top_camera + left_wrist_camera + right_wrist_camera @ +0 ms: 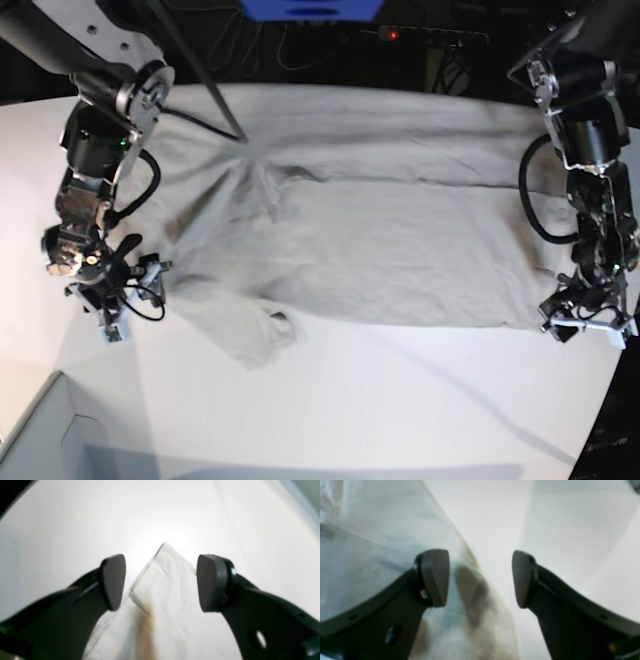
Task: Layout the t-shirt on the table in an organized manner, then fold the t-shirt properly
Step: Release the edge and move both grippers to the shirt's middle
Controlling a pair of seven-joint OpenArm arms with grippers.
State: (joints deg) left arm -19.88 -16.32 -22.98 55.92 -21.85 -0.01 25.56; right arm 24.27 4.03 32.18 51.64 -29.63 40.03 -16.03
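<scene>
The light grey-beige t-shirt (380,240) lies spread across the white table (350,420), smooth on the right and creased and bunched toward the left, with a rumpled flap (262,340) at its front left. My left gripper (585,325) stands open just off the shirt's front right corner. In the left wrist view that corner (165,590) lies flat between the apart fingers of the left gripper (161,581). My right gripper (112,325) is open beside the shirt's left edge. The right wrist view shows this gripper (480,578) open over the cloth edge (382,530), holding nothing.
A grey box corner (40,440) sits at the front left. Cables and a power strip (430,35) run along the dark back edge, near a blue object (310,8). The table's curved edge (610,400) passes close to the left gripper.
</scene>
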